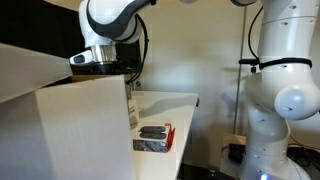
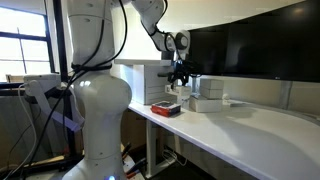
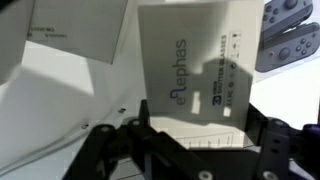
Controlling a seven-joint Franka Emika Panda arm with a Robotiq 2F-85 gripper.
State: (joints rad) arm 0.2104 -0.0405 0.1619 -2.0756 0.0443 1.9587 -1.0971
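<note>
In the wrist view a white box printed "elephas" stands between my gripper's two black fingers. The fingers press against its left and right sides, so the gripper is shut on it. In an exterior view the gripper points down over the white table, with the small white box at its tips. In an exterior view a large cardboard box hides the fingers, and only the wrist shows.
Grey game controllers, pictured on a box, lie just beyond the held box. A red box with game controllers pictured on top sits near the table edge. Flat white boxes lie beside the gripper. White boxes lie to the left. A large dark monitor stands behind.
</note>
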